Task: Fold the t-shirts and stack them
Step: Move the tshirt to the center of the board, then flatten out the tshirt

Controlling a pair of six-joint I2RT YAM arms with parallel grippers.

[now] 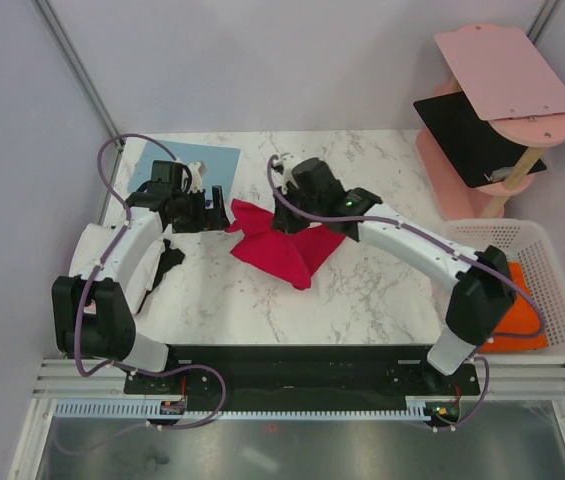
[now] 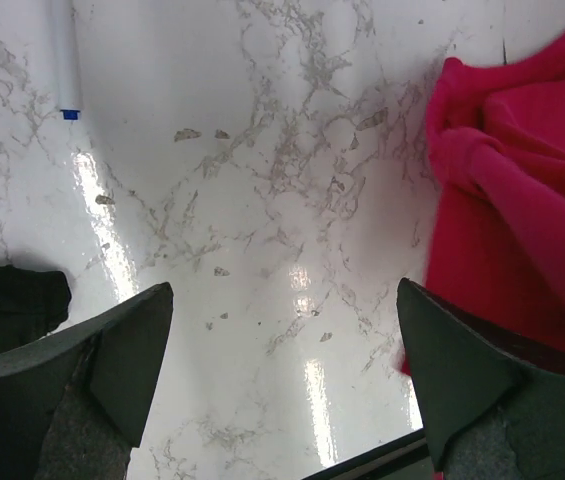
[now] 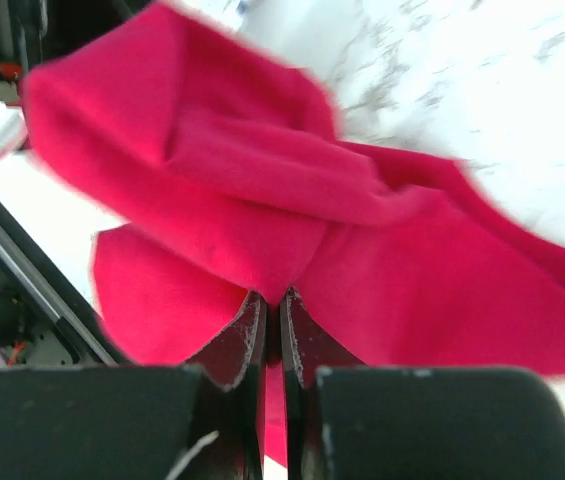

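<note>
A crumpled crimson red t-shirt (image 1: 284,247) lies bunched in the middle of the marble table. My right gripper (image 1: 284,212) is shut on a fold of it (image 3: 262,230) and holds that part lifted. My left gripper (image 1: 218,212) is open and empty just left of the shirt; in the left wrist view its fingers (image 2: 112,360) hang over bare marble with the red cloth (image 2: 512,200) at the right finger. An orange t-shirt (image 1: 517,322) lies in the white basket. A white shirt lies at the left, under the left arm.
A light-blue board (image 1: 194,160) lies at the back left. A white basket (image 1: 552,270) stands at the right edge. A stand of pink and black panels (image 1: 492,110) rises at the back right. A dark cloth (image 1: 169,262) lies under the left arm.
</note>
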